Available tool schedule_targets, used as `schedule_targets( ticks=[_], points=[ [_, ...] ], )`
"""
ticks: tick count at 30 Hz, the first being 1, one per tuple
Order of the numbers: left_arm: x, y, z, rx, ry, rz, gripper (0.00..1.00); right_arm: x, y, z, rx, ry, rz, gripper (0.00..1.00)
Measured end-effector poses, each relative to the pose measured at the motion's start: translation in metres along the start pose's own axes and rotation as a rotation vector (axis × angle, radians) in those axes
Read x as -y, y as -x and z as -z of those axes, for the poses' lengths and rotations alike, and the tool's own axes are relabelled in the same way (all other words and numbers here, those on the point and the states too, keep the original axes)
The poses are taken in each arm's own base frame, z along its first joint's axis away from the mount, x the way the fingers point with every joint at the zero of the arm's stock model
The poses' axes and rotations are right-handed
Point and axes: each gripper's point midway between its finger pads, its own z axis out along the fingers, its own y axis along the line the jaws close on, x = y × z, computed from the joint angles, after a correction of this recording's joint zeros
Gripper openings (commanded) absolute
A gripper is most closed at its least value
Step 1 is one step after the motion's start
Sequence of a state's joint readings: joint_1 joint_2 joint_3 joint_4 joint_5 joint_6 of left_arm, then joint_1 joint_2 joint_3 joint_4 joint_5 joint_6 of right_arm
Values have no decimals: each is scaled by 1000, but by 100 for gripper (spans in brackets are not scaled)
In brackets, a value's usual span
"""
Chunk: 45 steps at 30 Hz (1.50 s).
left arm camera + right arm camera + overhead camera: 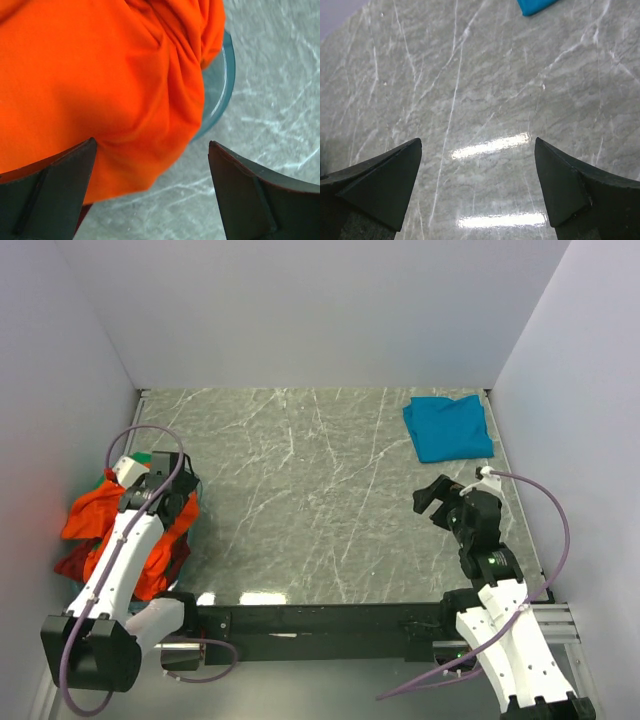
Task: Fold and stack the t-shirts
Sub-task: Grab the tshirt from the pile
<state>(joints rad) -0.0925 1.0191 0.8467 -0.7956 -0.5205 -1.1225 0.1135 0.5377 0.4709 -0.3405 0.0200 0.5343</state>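
The orange t-shirt (pixel 95 515) lies crumpled in a heap at the left edge of the bench (pixel 300 500), toward the near-left corner. A dark red cloth (pixel 74 563) shows at the near side of the heap and a small piece of green cloth (pixel 144 454) at its far side. The left end effector (pixel 152 150) hangs directly over the orange cloth. Its fingers (pixel 50 195) are spread wide and the border of the cloth lies between them, not pinched. The teal blue t-shirt (pixel 448 427) lies folded flat in the far-right corner, well apart from the heap. The right end effector (pixel 477 145) is above bare bench near the right edge, on the near side of the teal blue t-shirt, with fingers spread and nothing between them.
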Motion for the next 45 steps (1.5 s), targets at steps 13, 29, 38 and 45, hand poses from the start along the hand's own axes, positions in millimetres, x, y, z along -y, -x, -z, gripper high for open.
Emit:
schedule_targets(
  ticks=[13, 29, 38, 45],
  points=[
    [-13, -3, -18, -43, 45, 6, 74, -3, -8, -3, -44, 18, 5, 100],
    [-13, -10, -7, -85, -22, -38, 1, -2, -10, -3, -54, 14, 5, 99],
    [38, 50, 72, 22, -335, 21, 1, -6, -8, 0, -41, 35, 5, 99],
    [90, 83, 157, 40, -701, 31, 1, -13, -4, 1, -28, 70, 4, 99]
  ],
)
